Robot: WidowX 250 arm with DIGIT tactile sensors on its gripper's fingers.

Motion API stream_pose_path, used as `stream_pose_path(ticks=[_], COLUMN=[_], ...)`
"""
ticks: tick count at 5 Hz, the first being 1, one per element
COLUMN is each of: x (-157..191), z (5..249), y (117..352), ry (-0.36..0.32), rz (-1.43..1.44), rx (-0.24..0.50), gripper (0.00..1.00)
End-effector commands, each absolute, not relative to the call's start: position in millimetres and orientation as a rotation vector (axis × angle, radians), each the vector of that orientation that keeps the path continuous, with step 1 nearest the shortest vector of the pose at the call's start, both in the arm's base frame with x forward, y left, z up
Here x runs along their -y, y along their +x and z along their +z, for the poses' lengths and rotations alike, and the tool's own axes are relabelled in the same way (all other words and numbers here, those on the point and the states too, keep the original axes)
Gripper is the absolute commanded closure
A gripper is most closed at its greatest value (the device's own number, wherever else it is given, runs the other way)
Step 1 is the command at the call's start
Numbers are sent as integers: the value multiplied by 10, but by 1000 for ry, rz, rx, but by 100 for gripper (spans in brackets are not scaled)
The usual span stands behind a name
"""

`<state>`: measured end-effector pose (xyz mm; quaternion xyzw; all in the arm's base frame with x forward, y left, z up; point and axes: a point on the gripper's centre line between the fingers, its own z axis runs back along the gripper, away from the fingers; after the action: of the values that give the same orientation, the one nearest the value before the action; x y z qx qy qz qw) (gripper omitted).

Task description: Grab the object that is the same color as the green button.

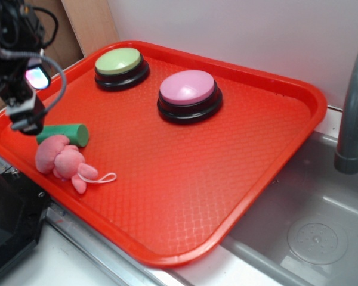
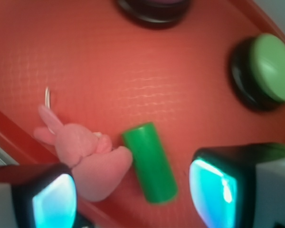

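While the jaws hang released, the green cylinder (image 2: 149, 163) lies between them, touching the pink plush (image 2: 88, 154).

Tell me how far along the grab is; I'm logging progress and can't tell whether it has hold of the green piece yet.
Done: the gripper is over the green cylinder, which lies on the red tray touching the pink plush toy. In hand: lining up; the fingers are spread, one over the plush. Left: lowering, closing, lifting. The green button only sets the colour.

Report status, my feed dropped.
Gripper open, above tray. Green cylinder lying between fingers, ungrasped. Pink plush touching it.
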<state>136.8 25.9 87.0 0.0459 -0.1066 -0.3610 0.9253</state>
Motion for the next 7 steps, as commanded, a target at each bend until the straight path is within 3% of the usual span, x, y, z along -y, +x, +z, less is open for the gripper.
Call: stream_pose_path(ticks=[1,5,6,7], x=[-471,-503,-531,-540], z=[531,125,60,62], y=[1534,1617,1653,1656], ry=[33,46,82,92], rz=[-787,-746,-663,-634], rx=[249,120,78,66], gripper=[0,0,56,100])
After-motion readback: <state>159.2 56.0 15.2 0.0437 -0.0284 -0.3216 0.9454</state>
